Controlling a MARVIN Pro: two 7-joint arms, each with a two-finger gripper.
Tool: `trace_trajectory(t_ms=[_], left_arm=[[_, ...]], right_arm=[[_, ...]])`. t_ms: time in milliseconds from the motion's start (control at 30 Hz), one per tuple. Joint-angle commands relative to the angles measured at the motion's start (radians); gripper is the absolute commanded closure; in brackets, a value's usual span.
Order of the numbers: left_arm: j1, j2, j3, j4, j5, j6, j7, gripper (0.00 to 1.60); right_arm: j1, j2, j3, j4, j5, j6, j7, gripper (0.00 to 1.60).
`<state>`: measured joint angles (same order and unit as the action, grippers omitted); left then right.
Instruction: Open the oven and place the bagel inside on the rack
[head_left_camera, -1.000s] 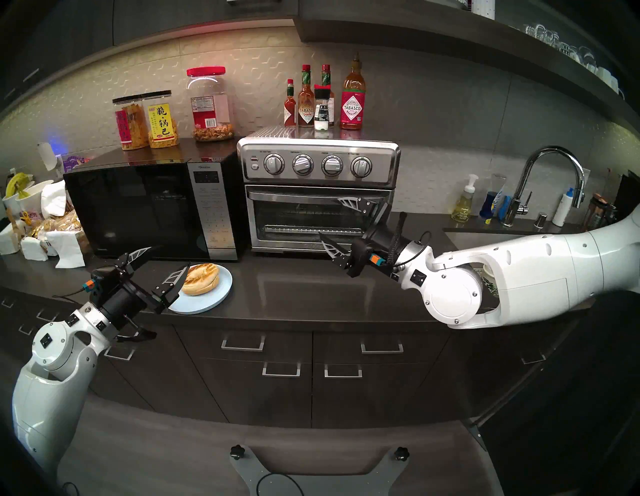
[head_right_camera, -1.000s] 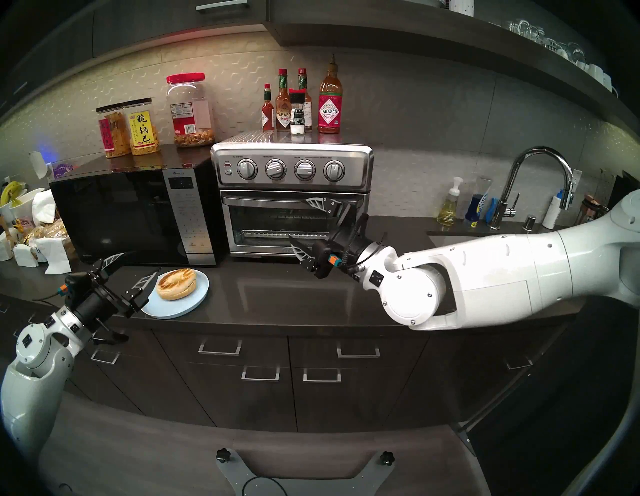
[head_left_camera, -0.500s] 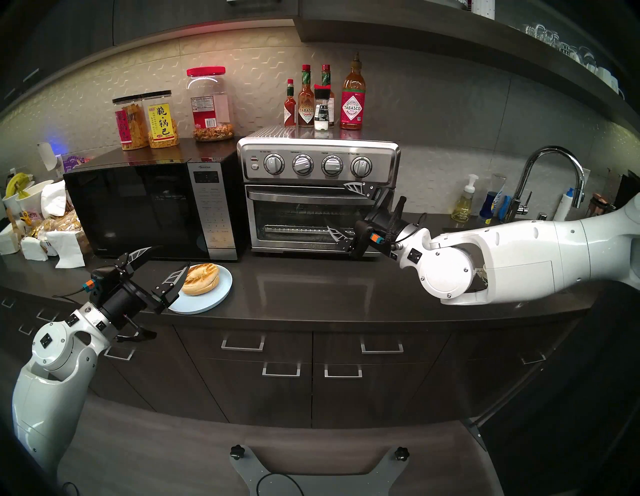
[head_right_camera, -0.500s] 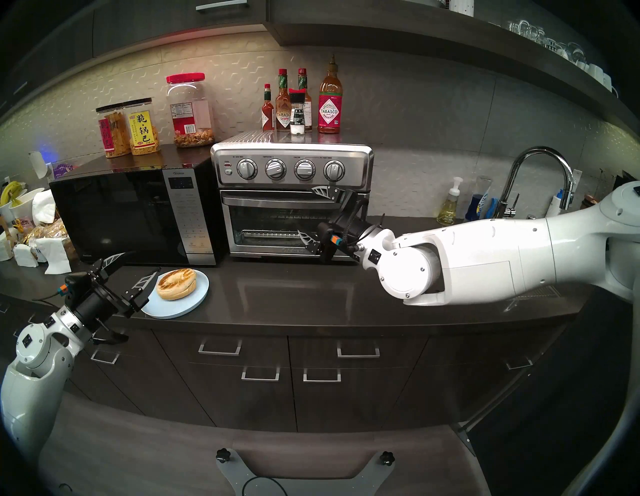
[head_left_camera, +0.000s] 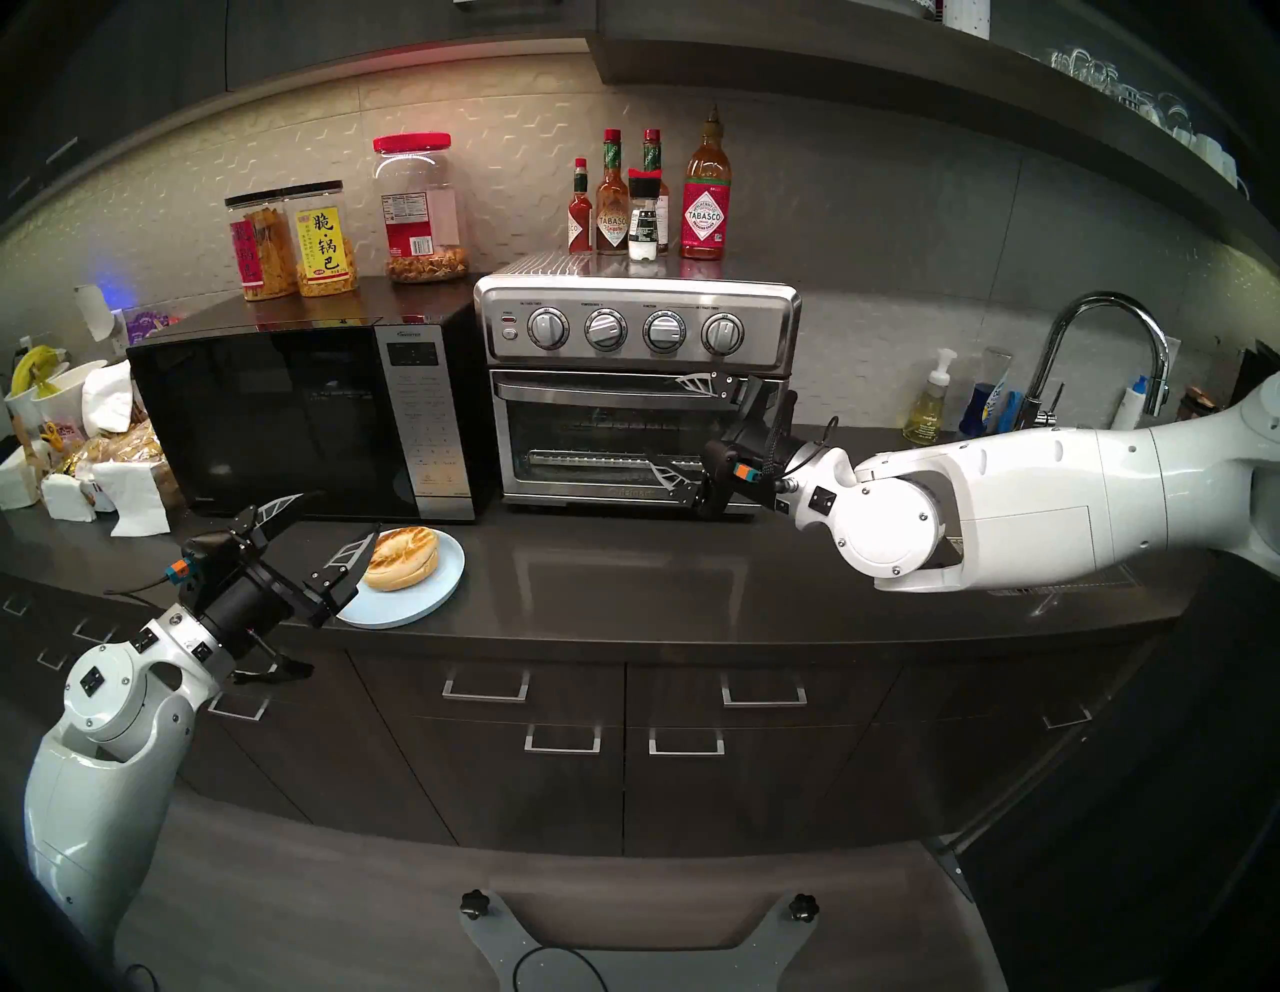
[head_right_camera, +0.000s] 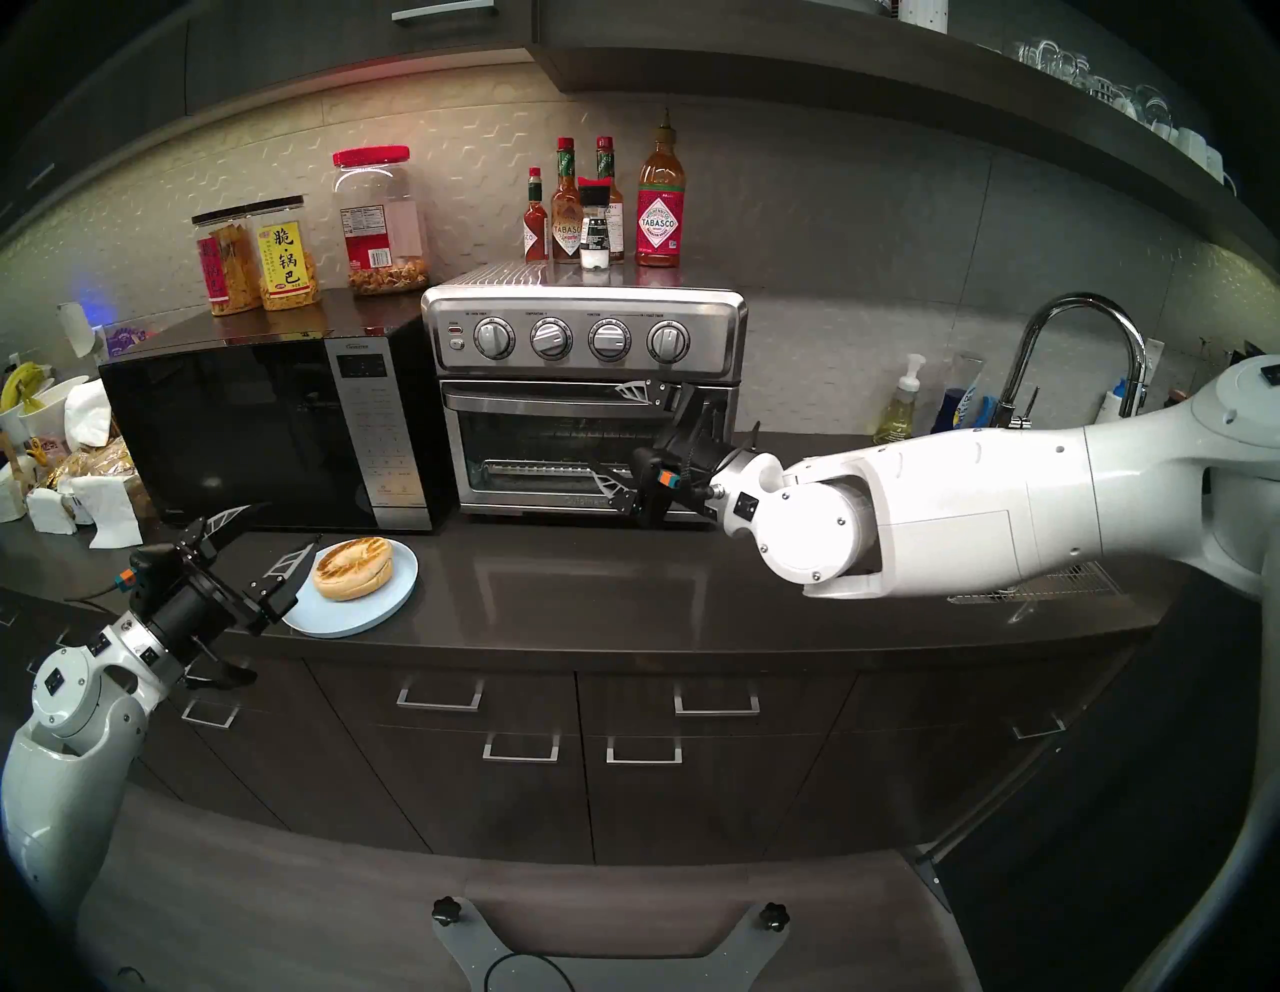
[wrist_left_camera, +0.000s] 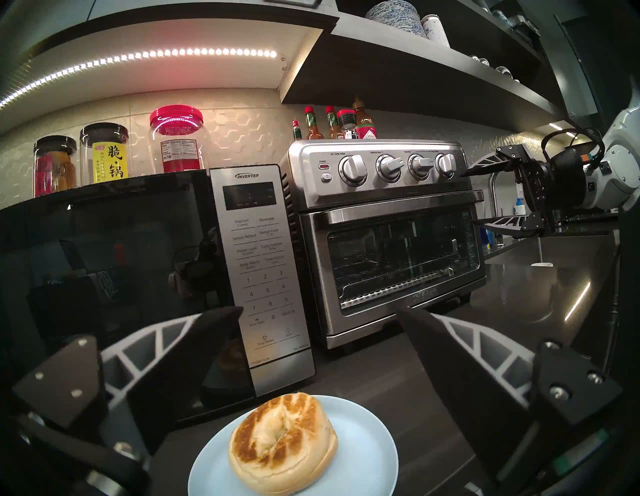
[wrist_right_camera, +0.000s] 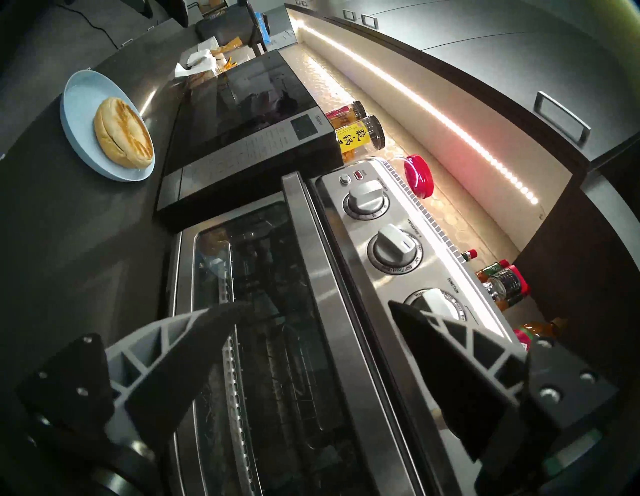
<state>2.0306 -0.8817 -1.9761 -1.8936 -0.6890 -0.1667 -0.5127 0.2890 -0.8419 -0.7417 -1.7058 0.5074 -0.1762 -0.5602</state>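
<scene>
The stainless-steel oven (head_left_camera: 637, 332) (head_right_camera: 582, 339) stands with its glass door shut. My right gripper (head_left_camera: 665, 415) (wrist_right_camera: 321, 304) is open at the door's right end. One finger sits level with the knob panel and the other over the glass, with the bar handle (wrist_right_camera: 332, 277) running between them untouched. Wire bars of the rack (wrist_right_camera: 298, 350) show dimly through the glass. The bagel (head_left_camera: 402, 558) (wrist_left_camera: 282, 443) lies on a pale blue plate (head_left_camera: 429, 603). My left gripper (head_left_camera: 346, 512) (wrist_left_camera: 318, 309) hangs open just over the plate's left edge, holding nothing.
A black microwave (head_left_camera: 305, 422) stands directly left of the oven with snack jars (head_left_camera: 325, 239) on top. Sauce bottles (head_left_camera: 705, 201) stand on the oven. A faucet (head_left_camera: 1108, 346) and sink lie to the right. Bread bags and napkins (head_left_camera: 104, 457) crowd the counter's left end.
My right arm has risen and pushed in toward the oven door, bringing its open fingers from the lower door up around handle height. The left arm, bagel and plate have not moved.
</scene>
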Motion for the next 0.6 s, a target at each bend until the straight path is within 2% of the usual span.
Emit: trace_trajectory(t_ms=[0, 467, 500, 533, 567], left_arm=[[-0.003, 0.000, -0.012, -0.018, -0.003, -0.004, 0.002, 0.00], [-0.003, -0.001, -0.013, -0.019, -0.003, -0.004, 0.002, 0.00], [-0.003, -0.001, -0.013, -0.019, -0.003, -0.004, 0.002, 0.00], [-0.002, -0.001, -0.013, -0.019, -0.002, -0.004, 0.002, 0.00], [-0.002, -0.001, -0.013, -0.019, -0.002, -0.004, 0.002, 0.00]], right_arm=[[0.027, -0.014, 0.033, 0.042, 0.022, -0.013, 0.015, 0.00], [0.001, -0.069, 0.058, 0.147, 0.054, -0.026, 0.049, 0.00], [0.000, -0.068, 0.058, 0.149, 0.053, -0.027, 0.050, 0.15], [0.000, -0.068, 0.056, 0.151, 0.051, -0.029, 0.050, 0.23], [0.000, -0.067, 0.054, 0.152, 0.050, -0.031, 0.051, 0.44]])
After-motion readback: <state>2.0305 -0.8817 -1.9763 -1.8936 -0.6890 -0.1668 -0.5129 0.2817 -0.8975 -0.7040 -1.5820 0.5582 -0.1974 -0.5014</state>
